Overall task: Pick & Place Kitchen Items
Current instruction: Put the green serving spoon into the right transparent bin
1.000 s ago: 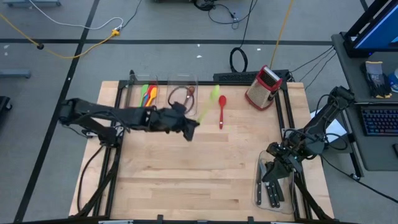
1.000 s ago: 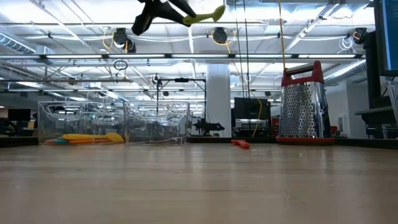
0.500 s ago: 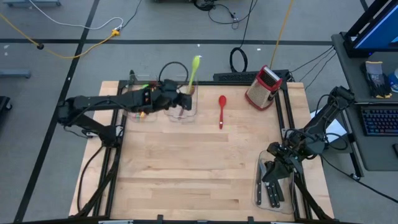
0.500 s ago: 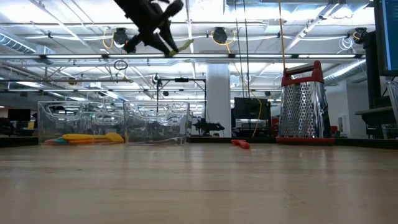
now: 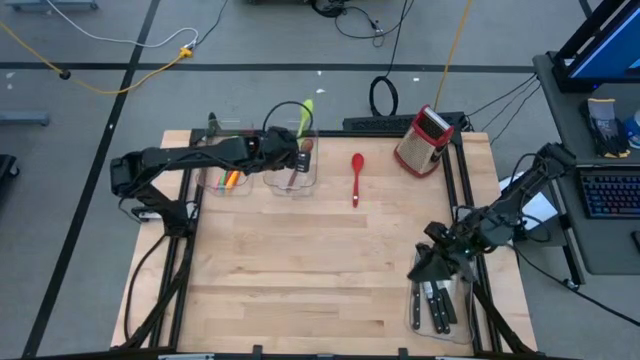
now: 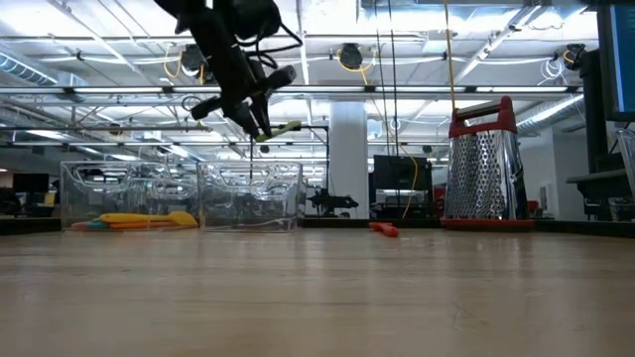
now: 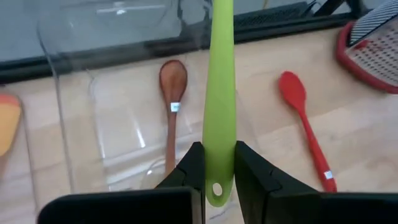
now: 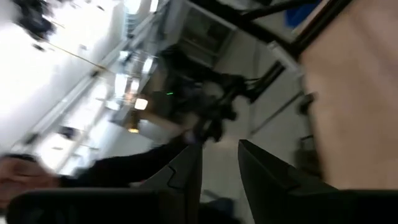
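Left tool (image 7: 217,180) clamped on green spatula (image 7: 219,93) above clear bin (image 5: 292,160) holding wooden spoon (image 7: 172,106); right tool (image 5: 428,262), fingers slightly parted, empty, over knife bin (image 5: 415,300).

Green utensil (image 7: 219,106): working end cut off by the left wrist view's edge. Box grater (image 7: 373,46): cropped at that view's corner. Knives (image 5: 436,305) in the clear bin (image 5: 416,318): partly covered by the right gripper (image 5: 424,265); count indeterminate. Right wrist view: background blurred, gripper fingers sharp.
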`<state>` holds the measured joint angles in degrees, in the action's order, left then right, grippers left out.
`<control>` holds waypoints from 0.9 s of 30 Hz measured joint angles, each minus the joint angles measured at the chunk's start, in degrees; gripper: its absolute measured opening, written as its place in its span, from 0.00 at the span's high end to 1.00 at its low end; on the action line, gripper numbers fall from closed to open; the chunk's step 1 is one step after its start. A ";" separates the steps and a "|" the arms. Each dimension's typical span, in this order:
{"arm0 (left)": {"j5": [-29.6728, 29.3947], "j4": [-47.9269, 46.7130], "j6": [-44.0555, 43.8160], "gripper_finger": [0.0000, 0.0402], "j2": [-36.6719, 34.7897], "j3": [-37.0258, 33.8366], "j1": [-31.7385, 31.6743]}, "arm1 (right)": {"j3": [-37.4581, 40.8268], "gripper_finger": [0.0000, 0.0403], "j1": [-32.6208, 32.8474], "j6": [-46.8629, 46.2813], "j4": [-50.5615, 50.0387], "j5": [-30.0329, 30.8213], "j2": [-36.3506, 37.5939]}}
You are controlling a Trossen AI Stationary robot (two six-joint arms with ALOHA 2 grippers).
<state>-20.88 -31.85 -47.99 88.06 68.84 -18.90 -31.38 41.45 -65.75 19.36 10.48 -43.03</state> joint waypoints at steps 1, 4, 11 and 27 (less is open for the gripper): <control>0.04 0.13 -0.40 0.89 0.58 0.00 -0.13 | -0.01 0.76 -0.86 2.02 -1.23 0.00 -0.02; 1.25 -0.53 -0.87 0.89 2.33 0.00 -0.61 | -0.02 0.76 -3.65 8.26 -4.85 -0.02 0.00; 3.03 -2.59 -3.19 0.89 4.88 -0.02 -2.05 | -0.02 0.76 -9.82 25.65 -9.91 -0.17 0.00; 4.58 -10.17 -3.37 0.89 8.04 0.00 -0.47 | -0.02 0.76 -22.07 46.90 -15.15 -0.07 0.00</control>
<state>-16.31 -42.01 -51.36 96.10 68.84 -19.36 -31.40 19.38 -18.85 4.21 10.41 -43.03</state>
